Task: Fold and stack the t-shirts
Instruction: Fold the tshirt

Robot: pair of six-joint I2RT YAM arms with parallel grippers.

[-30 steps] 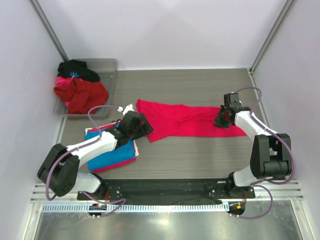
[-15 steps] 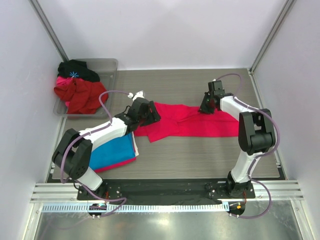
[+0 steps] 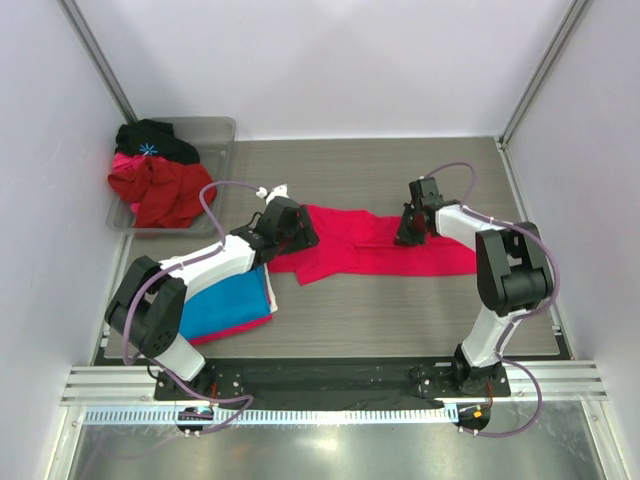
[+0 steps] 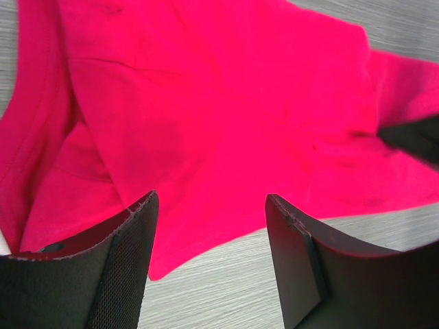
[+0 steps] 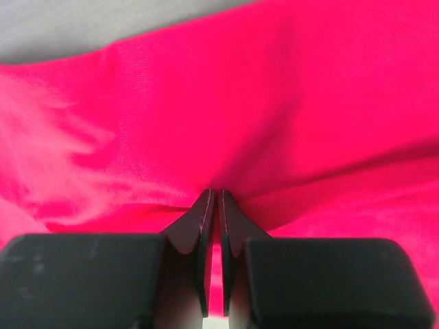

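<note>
The crimson-pink t-shirt (image 3: 370,245) lies as a long rumpled band (creased, partly folded) across the middle of the worktop (image 3: 400,320). The right fingers (image 5: 195,233) are pinched closed on a ridge of it. The left fingers (image 4: 127,267) stand wide apart above its other end, holding nothing.

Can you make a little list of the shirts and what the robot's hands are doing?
pink tee: lying long across the table's middle
blue tee: folded, near left, partly under the left arm
bin: far left, holds dark and red clothes
left gripper: open, over the pink tee's left end
right gripper: shut, pinching the pink tee
</note>
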